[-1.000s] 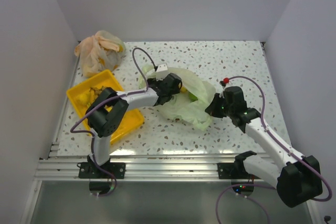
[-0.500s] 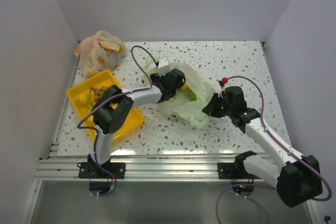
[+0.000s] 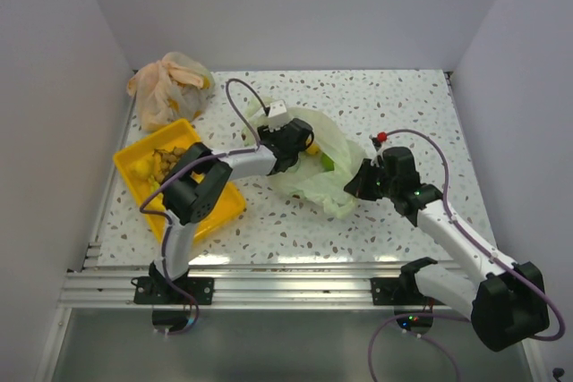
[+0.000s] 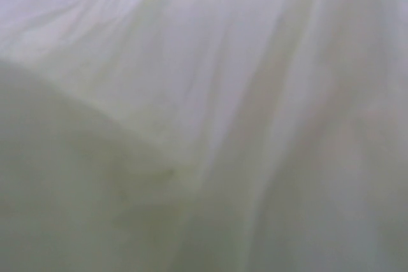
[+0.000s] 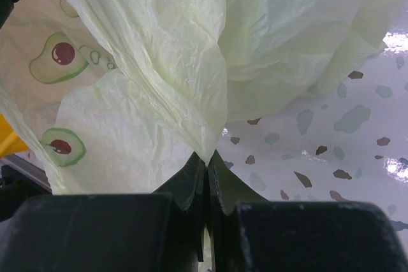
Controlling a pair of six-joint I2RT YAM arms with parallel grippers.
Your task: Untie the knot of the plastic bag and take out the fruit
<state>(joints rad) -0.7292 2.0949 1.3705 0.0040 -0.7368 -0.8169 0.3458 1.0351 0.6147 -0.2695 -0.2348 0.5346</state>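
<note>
Reads as partway done. Finds the plastic bag [image 3: 327, 181] slumped on the desk [image 3: 403, 105] between the two claws, with no tight knot anywhere in sight and the mouth gaping toward the left claw [image 3: 303, 143]; counts the untying as most likely finished. Places the right claw [image 5: 206, 159] at the near-right edge of the bag, pressed shut on a fold of the thin green plastic, seemingly to pin the bag in place during the emptying. Puts the left claw deep in the mouth of the bag; gets nothing from the left wrist view but blurred pale plastic hard against the lens, and cannot tell its opening or any hold on anything. Spots a yellow fruit [image 3: 313, 149] and a green fruit [image 3: 328, 164] inside the bag, just right of the left claw and between it and the right claw; reckons at least those two as left to take out, and cannot rule out more under the folds. Notes a yellow tray [image 3: 224, 207] well to the left of the left claw, with a brownish cluster [image 3: 163, 158] and a yellow piece [image 3: 141, 168] in it, and takes that as a sign of some fruit out of the bag. Notes too an orange-beige bag [image 3: 166, 87] far back and left of both claws, apart from the rest.
</note>
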